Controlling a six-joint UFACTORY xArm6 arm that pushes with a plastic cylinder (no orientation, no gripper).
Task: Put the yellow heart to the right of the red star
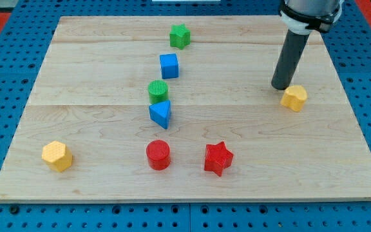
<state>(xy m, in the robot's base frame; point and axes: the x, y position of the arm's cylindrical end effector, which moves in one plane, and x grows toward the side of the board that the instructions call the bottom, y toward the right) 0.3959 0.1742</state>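
The yellow heart (294,97) lies near the board's right side, in the upper half. The red star (218,158) lies low on the board, right of centre, well to the lower left of the heart. My tip (279,87) stands just to the upper left of the yellow heart, close to it or touching its left edge; I cannot tell which. The dark rod rises from the tip to the view's top right.
A green star (180,35), blue cube (169,66), green cylinder (158,91) and blue triangle (161,114) run down the middle. A red cylinder (158,154) lies left of the red star. A yellow hexagon (57,155) lies at lower left. The wooden board (95,71) rests on a blue pegboard.
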